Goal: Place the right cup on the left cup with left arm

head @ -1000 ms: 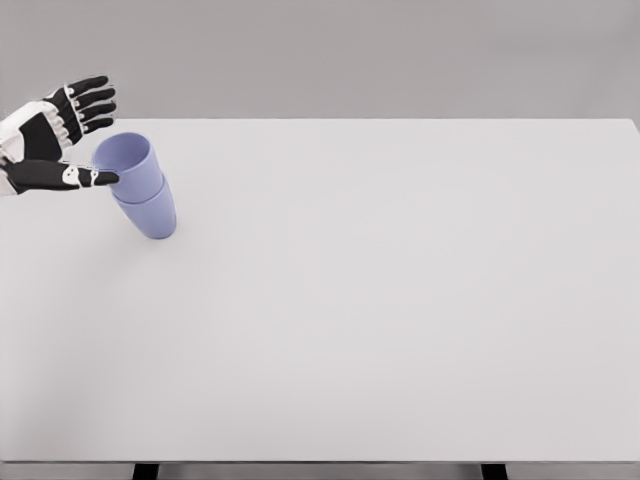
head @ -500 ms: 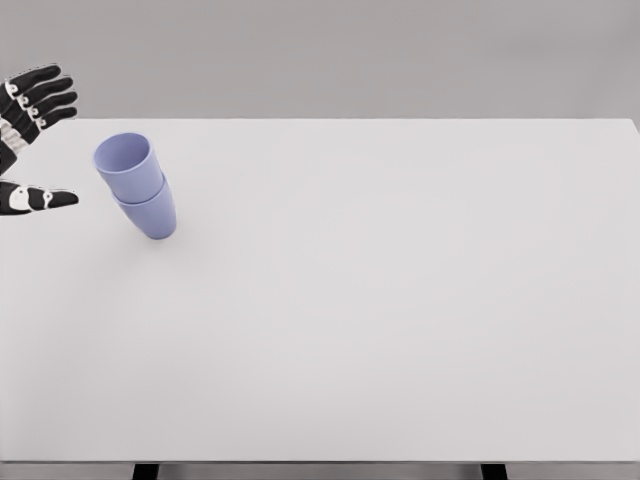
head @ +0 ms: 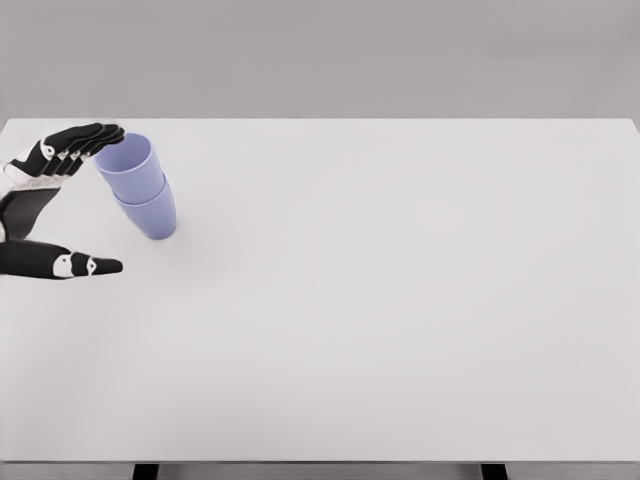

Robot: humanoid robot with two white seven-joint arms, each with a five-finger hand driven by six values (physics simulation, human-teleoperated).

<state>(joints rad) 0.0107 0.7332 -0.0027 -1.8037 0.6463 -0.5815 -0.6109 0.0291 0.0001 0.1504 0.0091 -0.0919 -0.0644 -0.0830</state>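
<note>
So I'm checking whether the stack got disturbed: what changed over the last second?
The left hand, open throughout, pulled away to the left, then came back beside the two stacked lilac plastic cups, thumb lower. It holds nothing. The cups stayed nested and upright on the white table.

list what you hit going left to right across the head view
left hand, open → upper cup nested in the lower cup → bare white table out to the right edge
</note>
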